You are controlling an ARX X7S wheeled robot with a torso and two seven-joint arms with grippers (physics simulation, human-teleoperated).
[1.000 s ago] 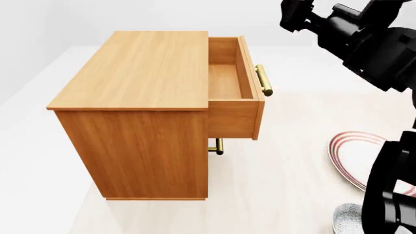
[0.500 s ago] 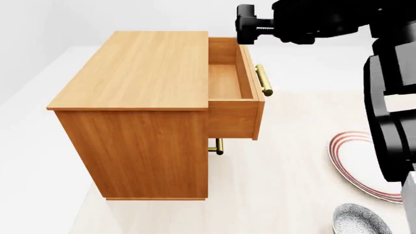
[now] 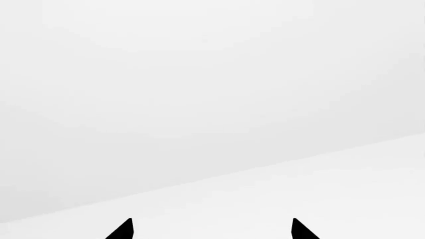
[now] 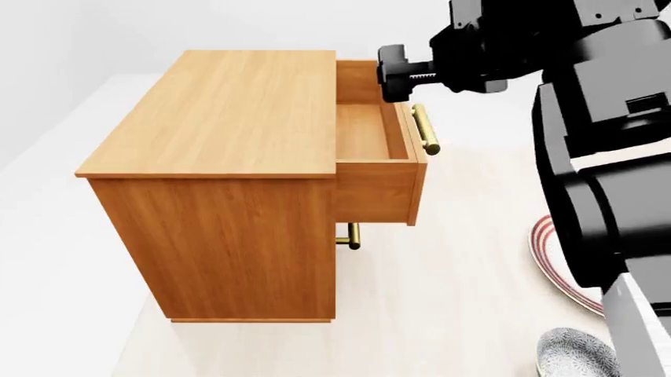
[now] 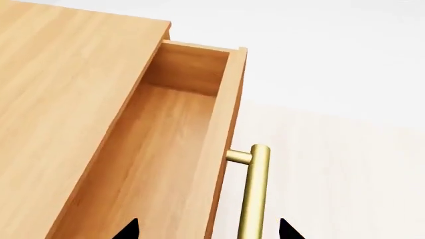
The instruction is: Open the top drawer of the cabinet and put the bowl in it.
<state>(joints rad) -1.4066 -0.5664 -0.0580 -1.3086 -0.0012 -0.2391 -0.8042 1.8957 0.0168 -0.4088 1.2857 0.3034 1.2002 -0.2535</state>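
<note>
Since a second ago the right tool, tips apart and empty, has swung above the drawer front. Nearest lies one grey-blue speckled round bowl on the pale surface; pull the drawer further open next. Beyond: one red-ringed white plate, one open orange-brown top drawer of one boxy wooden cabinet. Left tool tips apart.

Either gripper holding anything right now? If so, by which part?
Nothing held. The right gripper hangs open above the top drawer, fingertips apart with nothing between them. The left gripper is open on blank background. The bowl sits untouched.
</note>
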